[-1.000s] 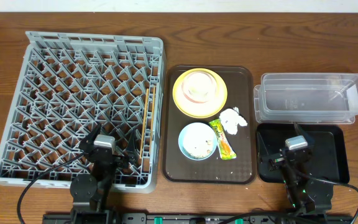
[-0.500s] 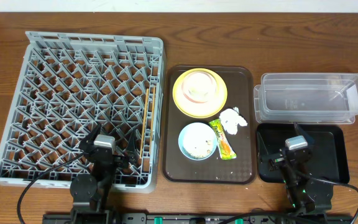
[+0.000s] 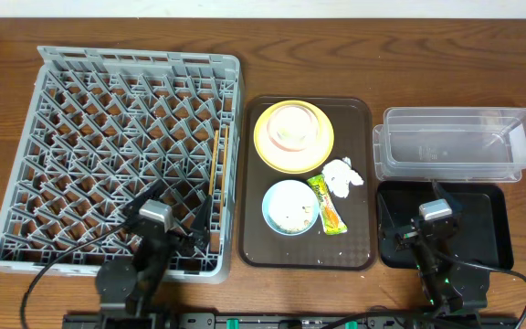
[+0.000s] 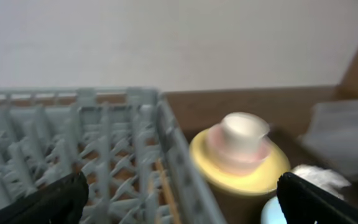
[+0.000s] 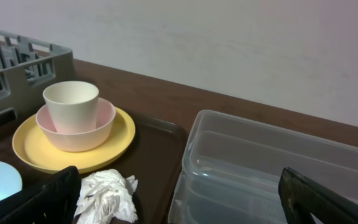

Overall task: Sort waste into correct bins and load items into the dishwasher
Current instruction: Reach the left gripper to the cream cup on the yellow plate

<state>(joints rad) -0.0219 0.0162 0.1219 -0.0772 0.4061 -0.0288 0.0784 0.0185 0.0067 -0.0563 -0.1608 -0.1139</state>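
Grey plastic takes the left half of the desk: the dish rack (image 3: 140,57), with thin chopsticks (image 3: 217,169) lying along its right wall. From above, my left fingers (image 4: 45,202) hang over the rack's near right corner, spread wide and holding nothing. My right fingers (image 5: 331,199), just as wide and empty, hang over the black tray (image 3: 487,233) at the near right corner of the desk. Behind it, toward the far right corner, sits the clear tub (image 3: 455,111).

The brown tray (image 3: 350,245) holds the middle of the desk. At its far end is the yellow plate (image 3: 268,155). From above I see only pale rings on it, but my right wrist view shows a white cup (image 5: 71,102) standing upright inside a pale bowl (image 5: 101,124) on the plate. Nearer the front edge is the light-blue bowl (image 3: 277,196) with white crumbs (image 3: 297,217) in it. The green-and-orange wrapper (image 3: 329,208) lies just beside its right rim, and the crumpled tissue (image 3: 341,176) sits at the wrapper's far end. The wrapper shows only overhead.

My left wrist view is blurred. I make out the rack wall, the plate, and what is probably the cup in its bowl.
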